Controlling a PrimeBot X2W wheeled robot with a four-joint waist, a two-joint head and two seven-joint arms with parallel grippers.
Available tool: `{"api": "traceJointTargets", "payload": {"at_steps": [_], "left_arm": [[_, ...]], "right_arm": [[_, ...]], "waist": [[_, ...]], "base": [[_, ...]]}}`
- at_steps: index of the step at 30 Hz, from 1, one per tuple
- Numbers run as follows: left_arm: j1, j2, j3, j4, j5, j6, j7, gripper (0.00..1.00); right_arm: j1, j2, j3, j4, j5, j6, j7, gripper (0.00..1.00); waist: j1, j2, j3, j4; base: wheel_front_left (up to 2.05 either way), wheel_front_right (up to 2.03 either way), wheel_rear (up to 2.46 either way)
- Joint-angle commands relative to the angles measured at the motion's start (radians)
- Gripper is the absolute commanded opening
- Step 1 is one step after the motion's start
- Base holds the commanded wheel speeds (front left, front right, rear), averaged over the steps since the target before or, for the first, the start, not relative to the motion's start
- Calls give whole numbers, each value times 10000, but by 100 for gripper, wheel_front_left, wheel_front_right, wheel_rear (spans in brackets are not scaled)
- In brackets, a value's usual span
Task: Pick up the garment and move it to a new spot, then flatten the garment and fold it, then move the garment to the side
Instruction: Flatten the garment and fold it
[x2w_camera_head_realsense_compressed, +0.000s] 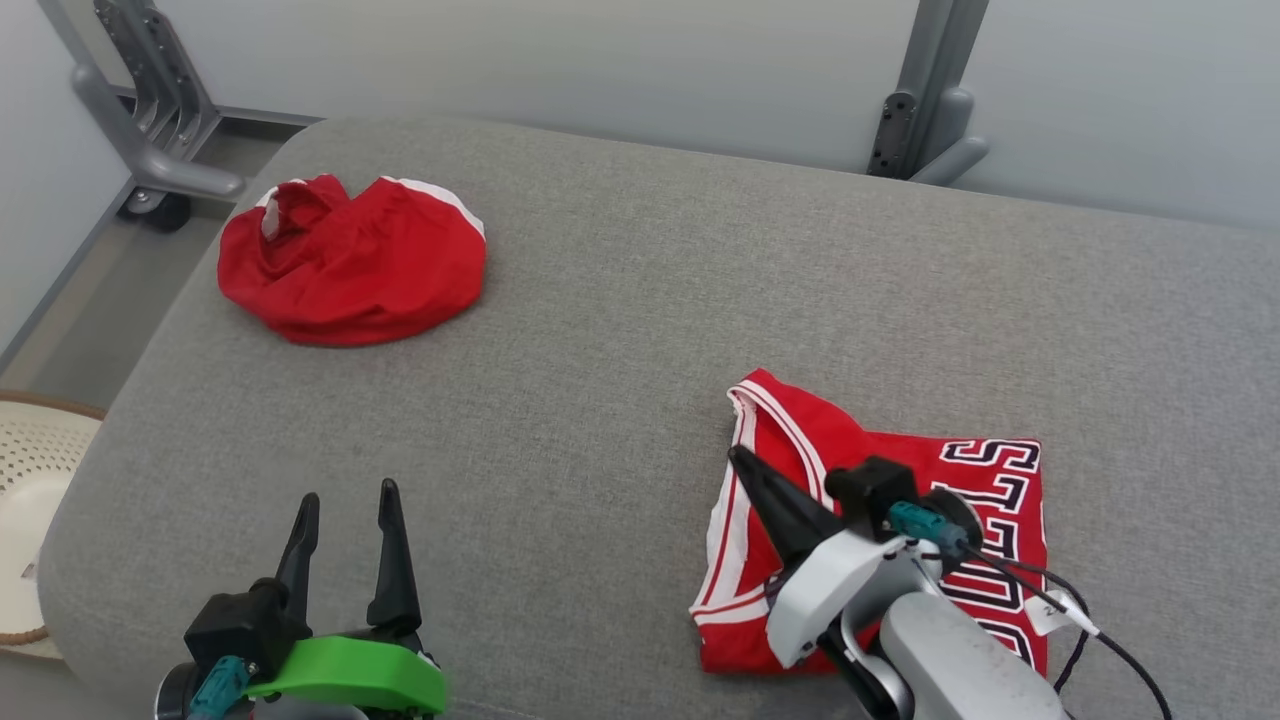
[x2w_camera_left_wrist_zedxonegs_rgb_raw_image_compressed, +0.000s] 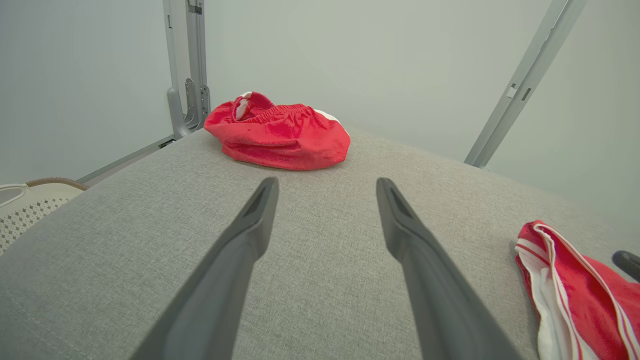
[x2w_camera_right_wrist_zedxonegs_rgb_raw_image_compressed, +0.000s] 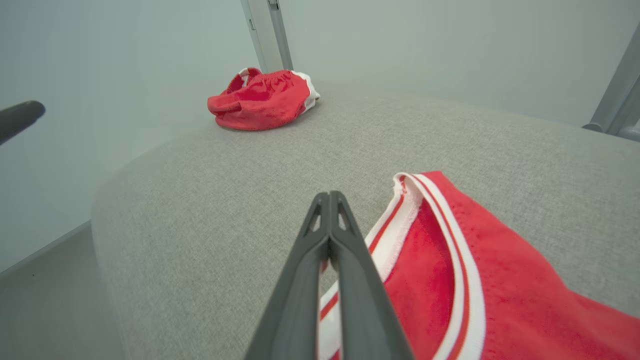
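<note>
The left gripper (x2w_camera_head_realsense_compressed: 349, 492) sits wide open and empty at the surface's (x2w_camera_head_realsense_compressed: 620, 330) near left edge, seemingly on standby. The right gripper (x2w_camera_head_realsense_compressed: 740, 455), pinched closed on nothing, is over the folded jersey (x2w_camera_head_realsense_compressed: 985, 490) by the near right edge, likely to nudge it aside. Crumpled shorts (x2w_camera_head_realsense_compressed: 350, 265) lie at the far left corner.

Left claw (x2w_camera_head_realsense_compressed: 349, 492), long dark fingers on a green plastic mount (x2w_camera_head_realsense_compressed: 350, 672), is low with fingers spread wide. Right claw (x2w_camera_head_realsense_compressed: 742, 458), on the pale grey forearm (x2w_camera_head_realsense_compressed: 950, 655), fingers pinched tight together, pointing up-left.
</note>
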Motion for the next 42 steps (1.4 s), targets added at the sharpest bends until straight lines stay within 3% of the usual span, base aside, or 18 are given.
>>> {"api": "traceJointTargets", "payload": {"at_steps": [1,3,5,7,8,9,22,31,42], "left_arm": [[102,53,-54,-101,116,27,-8,100],[73,84,-63,-110,134,-5,-8,100],[-24,74,-79,-152,158,-65,-12,100],[-115,47,-109,-187,218,-73,-15,100],[-160,31,-123,-197,240,-89,-16,100],[-189,23,-135,-187,262,-101,-18,100],[-304,-193,57,-53,527,-249,-27,100],[89,-394,462,-217,673,-411,-28,100],[295,-442,716,-144,1172,-546,-29,100]], "right_arm": [[306,-44,-603,-466,-372,-9,-38,0],[422,-44,-939,-755,-536,-9,-33,0],[655,-38,-1555,-1361,-923,-9,-33,22],[915,-34,-2081,-1918,-1249,-9,-33,49],[1071,-34,-2364,-2205,-1404,-9,-34,78],[1235,-42,-2608,-2460,-1491,-9,-34,100],[3101,-29,-5205,-5019,-1979,-9,-34,100],[3795,-28,-5406,-5898,-1647,-9,-34,100],[4018,-29,-5564,-6022,-1659,-9,-33,100]], "waist": [[0,24,-182,-266],[0,24,-220,-348],[0,24,-295,-523],[0,24,-344,-706],[0,24,-364,-801],[0,24,-386,-906],[0,24,-505,-2255],[0,24,-422,-2742],[0,24,-457,-2685]], "base": [[0,0,0],[0,0,0],[0,0,0],[0,0,0],[0,0,0],[0,0,0],[0,0,0],[0,0,0],[0,0,0]]}}
